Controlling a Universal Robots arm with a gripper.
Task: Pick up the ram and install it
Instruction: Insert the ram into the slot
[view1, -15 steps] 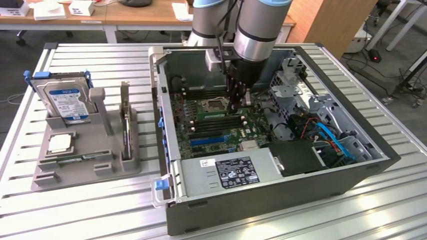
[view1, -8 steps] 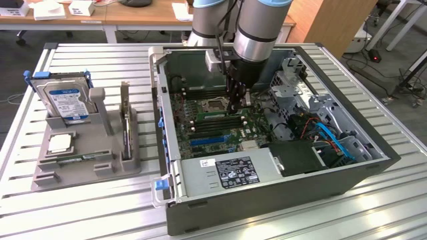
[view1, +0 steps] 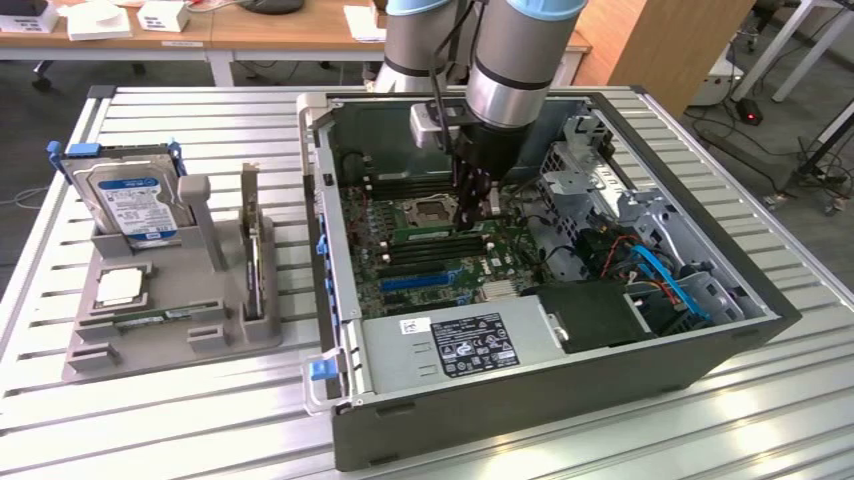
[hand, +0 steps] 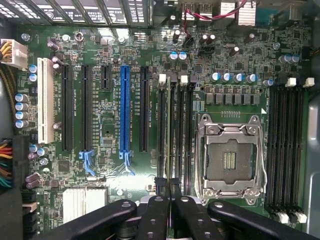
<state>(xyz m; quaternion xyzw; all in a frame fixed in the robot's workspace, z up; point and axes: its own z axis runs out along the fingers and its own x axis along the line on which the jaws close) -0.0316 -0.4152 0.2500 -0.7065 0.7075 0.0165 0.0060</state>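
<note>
The ram shows edge-on as a thin strip standing in one of the black memory slots beside the processor socket. My gripper is shut on its near end, both black fingers pressed together around the thin edge. From the exterior view, the gripper reaches straight down into the open computer case. The green ram lies along the slots on the motherboard just under it.
The open case walls in the motherboard, with drive cages and blue cables at the exterior view's right and the power supply in front. A grey holder tray at the exterior view's left carries a hard drive and a small silver chip.
</note>
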